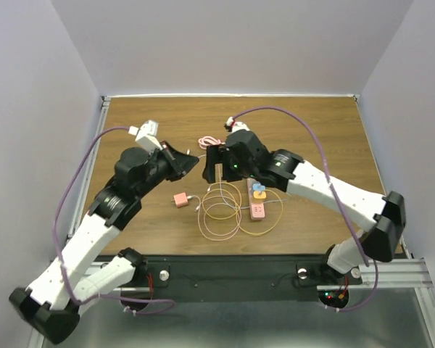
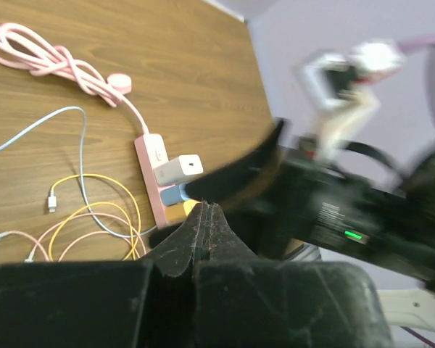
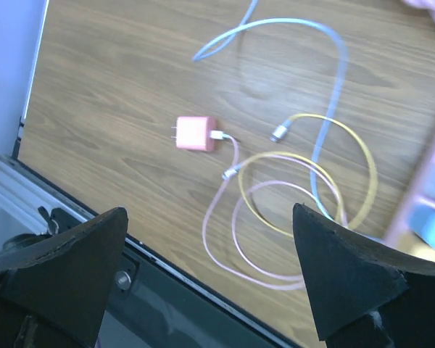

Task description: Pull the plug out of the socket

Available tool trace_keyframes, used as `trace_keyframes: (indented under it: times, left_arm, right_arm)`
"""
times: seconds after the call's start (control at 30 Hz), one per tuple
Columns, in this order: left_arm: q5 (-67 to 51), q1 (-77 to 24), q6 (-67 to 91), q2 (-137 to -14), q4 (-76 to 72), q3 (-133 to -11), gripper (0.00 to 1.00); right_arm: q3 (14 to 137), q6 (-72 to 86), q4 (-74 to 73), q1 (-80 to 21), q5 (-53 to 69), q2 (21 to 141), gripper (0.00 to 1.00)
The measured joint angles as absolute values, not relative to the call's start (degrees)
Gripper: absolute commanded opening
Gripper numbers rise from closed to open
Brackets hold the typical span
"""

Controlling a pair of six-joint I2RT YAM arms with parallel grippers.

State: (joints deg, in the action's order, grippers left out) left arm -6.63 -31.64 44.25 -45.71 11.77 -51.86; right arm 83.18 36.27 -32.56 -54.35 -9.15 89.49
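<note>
Spread wide and empty, right gripper (image 3: 209, 214) hangs beside the socket (image 1: 258, 210), left gripper (image 2: 205, 212) pinched together nearby.

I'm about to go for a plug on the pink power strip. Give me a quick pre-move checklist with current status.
1. Right tool open: ok, jaws wide, nothing between them.
2. Left tool free: ok, shut on nothing.
3. Plugs seated in power strip: ok, white adapter, blue plug and yellow plug are all in.
4. Right tool aligned over a plug: not ok, its camera faces the pink cube adapter and loose cables; the strip sits at the frame edge.
5. Strip braced: not ok, neither tool appears to touch it.
</note>
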Motion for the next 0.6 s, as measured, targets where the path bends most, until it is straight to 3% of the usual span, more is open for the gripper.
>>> trace_keyframes:
  times: [0.2, 0.33, 0.47, 0.5, 0.57, 0.6]
  left_arm:
    - [-13.7, -32.2, 42.2, -59.9, 5.5, -51.9, 0.00]
    - [-16.6, -34.8, 40.4, -69.5, 4.9, -54.4, 0.00]
    - [-18.9, -38.3, 39.1, -78.1, 1.5, -61.0, 0.00]
    - [-19.5, -38.8, 39.0, -79.8, 0.5, -62.1, 0.00]
    - [-21.0, -39.8, 39.1, -83.0, -2.6, -64.3, 0.00]
    - [-21.5, -40.2, 39.1, -84.2, -3.4, -64.8, 0.00]
  right_arm:
    - [74.8, 40.8, -39.8, -54.3, -13.9, 80.7, 0.99]
    - [67.3, 45.3, -44.8, -54.3, -15.3, 74.9, 0.89]
    - [64.2, 48.8, -47.6, -54.2, -15.6, 65.1, 0.62]
    - [64.0, 49.3, -47.6, -54.2, -15.6, 62.8, 0.38]
    - [63.3, 50.3, -47.9, -54.2, -15.6, 58.2, 0.01]
    - [62.8, 51.2, -48.0, -54.2, -15.7, 56.7, 0.00]
